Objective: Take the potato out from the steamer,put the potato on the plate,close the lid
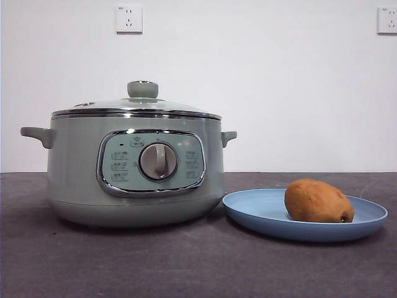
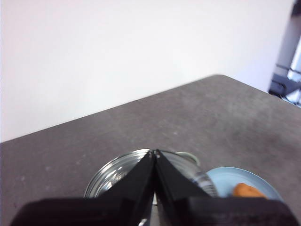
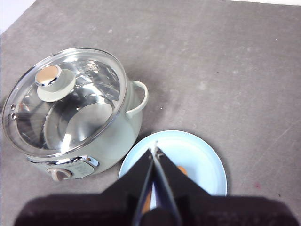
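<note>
The pale green steamer (image 1: 74, 174) stands on the left of the table with the glass lid (image 1: 124, 105) seated on its chrome rim. Right of it the brown potato (image 1: 316, 200) lies on the light blue plate (image 1: 260, 217). Neither arm shows in the front view. My left gripper (image 2: 154, 151) is shut and empty, high above the lid (image 2: 113, 174), with the plate (image 2: 225, 179) and potato (image 2: 247, 190) off to one side. My right gripper (image 3: 155, 149) is shut and empty above the plate (image 3: 197, 155); its jaws hide most of the potato (image 3: 182, 170). The steamer (image 3: 134, 125) and lid (image 3: 70, 99) sit beside the plate.
The dark grey table (image 1: 186, 267) stretches in front of the pot and plate. A white wall with two sockets (image 1: 129, 18) stands behind. The table's far corner (image 2: 221, 77) shows in the left wrist view.
</note>
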